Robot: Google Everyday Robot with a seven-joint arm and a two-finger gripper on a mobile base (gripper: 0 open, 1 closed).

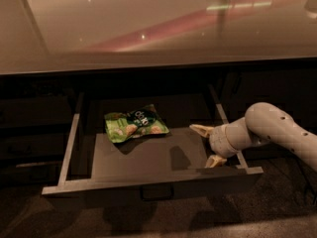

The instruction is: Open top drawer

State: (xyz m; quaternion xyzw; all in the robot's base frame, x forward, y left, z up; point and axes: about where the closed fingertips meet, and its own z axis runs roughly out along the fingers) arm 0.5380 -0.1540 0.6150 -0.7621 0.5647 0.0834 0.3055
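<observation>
The top drawer [148, 183] stands pulled far out from under the counter, its shallow grey tray showing and a small dark handle [156, 194] centred on its front. My gripper [208, 145] is over the tray's right end, just behind the front panel. It is open, with one pale finger [200, 129] pointing left and the other [216, 160] low against the inside of the front panel. Nothing sits between the fingers. The white arm [277, 133] reaches in from the right.
A green snack bag [135, 124] lies in the tray's back left part. The glossy countertop [148, 29] overhangs the drawer opening. Dark cabinet fronts [29, 133] flank the drawer, and the floor [148, 222] is dim.
</observation>
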